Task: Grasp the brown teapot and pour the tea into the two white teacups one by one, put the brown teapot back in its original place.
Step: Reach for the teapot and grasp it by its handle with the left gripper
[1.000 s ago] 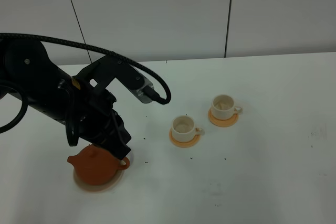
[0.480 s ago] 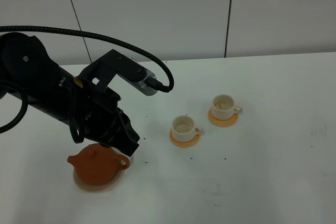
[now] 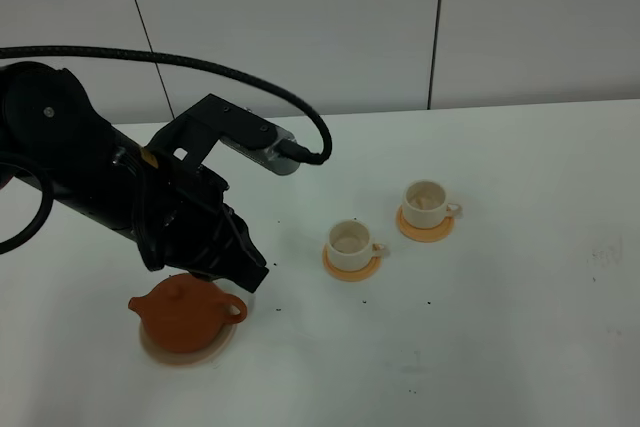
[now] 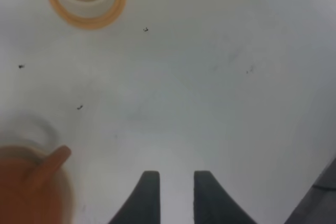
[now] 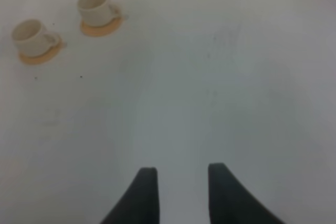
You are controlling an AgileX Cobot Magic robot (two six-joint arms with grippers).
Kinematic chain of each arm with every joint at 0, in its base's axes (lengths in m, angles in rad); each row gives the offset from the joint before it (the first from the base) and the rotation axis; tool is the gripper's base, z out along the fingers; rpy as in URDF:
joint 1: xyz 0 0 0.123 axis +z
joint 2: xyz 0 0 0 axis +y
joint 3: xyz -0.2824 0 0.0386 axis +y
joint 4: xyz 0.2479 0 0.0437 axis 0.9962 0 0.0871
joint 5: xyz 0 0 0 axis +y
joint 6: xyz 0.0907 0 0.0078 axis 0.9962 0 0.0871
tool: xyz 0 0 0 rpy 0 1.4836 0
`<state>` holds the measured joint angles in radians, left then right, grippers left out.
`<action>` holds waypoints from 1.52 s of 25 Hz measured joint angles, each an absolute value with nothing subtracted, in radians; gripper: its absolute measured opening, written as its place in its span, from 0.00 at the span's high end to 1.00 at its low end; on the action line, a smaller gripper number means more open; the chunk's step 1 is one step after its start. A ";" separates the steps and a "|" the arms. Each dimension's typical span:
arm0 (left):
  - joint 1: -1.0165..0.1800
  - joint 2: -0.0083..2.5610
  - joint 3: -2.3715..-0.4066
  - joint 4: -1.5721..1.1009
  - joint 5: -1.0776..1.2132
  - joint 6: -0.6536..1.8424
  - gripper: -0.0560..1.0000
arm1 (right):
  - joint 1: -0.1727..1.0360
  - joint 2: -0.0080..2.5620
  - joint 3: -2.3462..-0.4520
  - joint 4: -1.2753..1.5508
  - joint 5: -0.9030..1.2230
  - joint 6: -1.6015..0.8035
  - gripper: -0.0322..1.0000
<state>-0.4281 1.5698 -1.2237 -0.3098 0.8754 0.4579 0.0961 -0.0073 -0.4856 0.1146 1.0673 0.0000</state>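
1. A squat, round, reddish-brown clay teapot point(image 3: 183, 317) stands upright at the front left of a white table point(image 3: 500, 327). It has a small knob on its lid, a short spout pointing left and a loop handle on its right side.
2. The teapot sits on a flat, pale tan disc point(image 3: 218, 345). The disc is wider than the pot, so a rim of it shows around the base.
3. The black left arm point(image 3: 110, 182) leans over the pot from the left, with a thick black cable point(image 3: 230, 69) arching above it.
4. The left gripper point(image 3: 256, 277) hangs close above and to the right of the handle, apart from it. In the left wrist view its 2 dark fingers point(image 4: 149, 195) stand a little apart with bare table between them, holding nothing. There the pot is only a blurred brown shape at the edge.
5. 2 small cream-white cups sit right of the middle, well apart from the teapot: the nearer cup point(image 3: 350, 239) and the farther cup point(image 3: 424, 199), which is back and to the right. Each has a tiny handle pointing right and stands on its own round orange coaster point(image 3: 352, 268). Their insides look pale.
6. The right gripper point(image 5: 181, 182) shows only in its own wrist view. Its fingers are spread over bare table and hold nothing, and both cups look small in the distance.
7. Small dark specks point(image 3: 363, 301) dot the table near the cups.
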 joint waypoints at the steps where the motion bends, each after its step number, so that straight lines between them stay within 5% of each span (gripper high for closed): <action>1: -0.428 1.570 -1.224 -0.310 0.873 0.431 0.73 | 0.096 -0.007 -0.486 0.115 1.067 0.000 0.74; 14: -0.428 1.570 -1.224 -0.312 0.870 0.051 0.73 | 0.096 -0.007 -0.486 0.115 1.067 0.000 0.74; 29: -0.428 1.570 -1.224 -0.316 0.696 -0.746 0.73 | 0.096 -0.007 -0.486 0.115 1.067 0.000 0.74; 38: -0.428 1.572 -1.224 -0.313 0.498 -0.819 0.73 | 0.096 -0.007 -0.486 0.115 1.067 0.000 0.74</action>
